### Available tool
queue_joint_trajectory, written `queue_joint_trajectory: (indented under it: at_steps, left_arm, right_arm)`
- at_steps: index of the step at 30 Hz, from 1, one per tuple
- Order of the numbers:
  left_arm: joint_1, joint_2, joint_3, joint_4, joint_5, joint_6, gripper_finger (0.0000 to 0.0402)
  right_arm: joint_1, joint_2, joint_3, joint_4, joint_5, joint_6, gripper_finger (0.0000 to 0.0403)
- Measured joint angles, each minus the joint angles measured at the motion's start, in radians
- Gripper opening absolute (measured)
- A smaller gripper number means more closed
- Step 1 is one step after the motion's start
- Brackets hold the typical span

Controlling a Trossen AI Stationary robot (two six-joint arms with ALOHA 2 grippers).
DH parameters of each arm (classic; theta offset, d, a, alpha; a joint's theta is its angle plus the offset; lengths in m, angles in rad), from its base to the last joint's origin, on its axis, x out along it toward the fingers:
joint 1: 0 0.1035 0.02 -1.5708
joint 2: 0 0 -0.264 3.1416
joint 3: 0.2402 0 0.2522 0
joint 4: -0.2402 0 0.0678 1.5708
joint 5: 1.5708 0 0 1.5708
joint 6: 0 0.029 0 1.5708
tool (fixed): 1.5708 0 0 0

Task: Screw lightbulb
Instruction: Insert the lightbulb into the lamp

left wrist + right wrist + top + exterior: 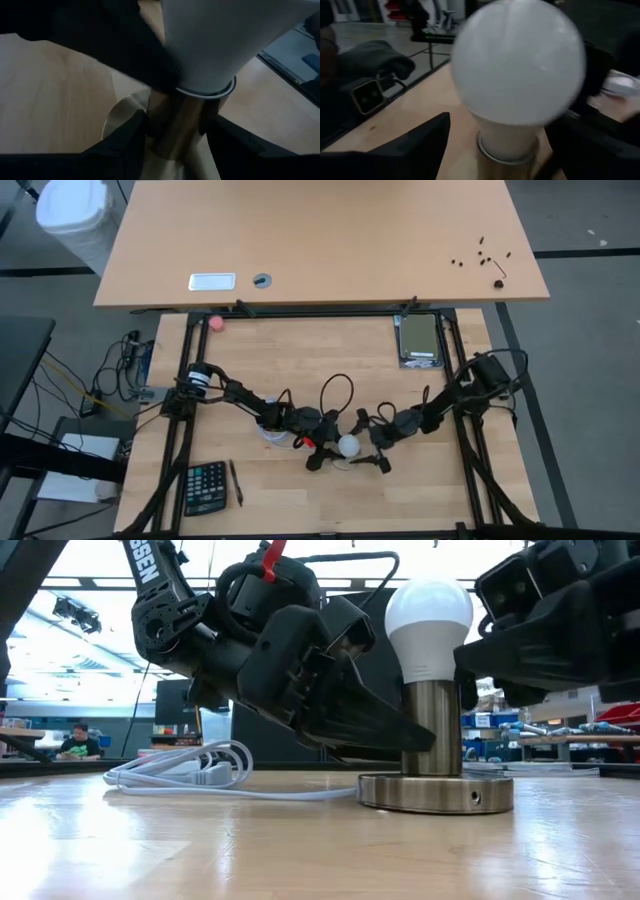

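**Bulb upright in its socket, one gripper on the stem, the other spread round the globe**

The lightbulb [428, 625] stands upright, long axis vertical, narrow end down in the metal stem [431, 728] that rises from the round lamp base [436, 793] on the table [200, 850]. The lamp serves as landmark. The stem is the only container-like part here, and the bulb's neck sits in its mouth; how far the thread is turned in cannot be told, since the screw base is hidden inside.

The left gripper [172, 132] comes in low from the left of the lamp, and its fingers [117, 145] are clenched on either side of the stem just under the bulb's collar, steadying the lamp rather than the bulb.

The right gripper [497, 145] comes from the lamp's right at globe height. Its fingers [422, 142] stand released, wide apart, one on each side of the bulb with space showing between them and the white surface; it holds nothing. The bulb lies straight ahead of it, between the fingers, so this arm is the one placed to turn it.

By my judgement the coming move turns on the right gripper closing squarely on the globe, centred on that vertical axis

Behind the lamp, to its left, a white cord [185, 768] lies coiled on the table
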State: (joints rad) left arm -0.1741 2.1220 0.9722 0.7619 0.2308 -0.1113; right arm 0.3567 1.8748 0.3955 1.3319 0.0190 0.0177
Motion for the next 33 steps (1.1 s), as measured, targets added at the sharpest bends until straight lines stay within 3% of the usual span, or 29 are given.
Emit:
queue_joint_trajectory:
  at_steps: [7, 16, 26, 33]
  left_arm:
    - [-0.002, 0.0, 0.0, -0.006, 0.021, -0.002, 0.0198]
    - [-0.002, 0.0, 0.0, -0.006, 0.029, -0.002, 0.0198]
    - [-0.003, 0.0, 0.0, -0.006, 0.031, -0.002, 0.0198]
    - [-0.003, 0.0, 0.0, 0.0, 0.033, -0.004, 0.0198]
  right_arm:
    - [-0.026, 0.006, 0.013, 0.041, -0.097, -0.003, 0.0308]
    - [-0.036, 0.005, 0.012, 0.024, -0.116, -0.014, 0.03]
    - [-0.074, 0.005, 0.029, -0.007, -0.201, -0.022, 0.0215]
    - [-0.092, 0.005, 0.034, -0.011, -0.242, -0.021, 0.0204]
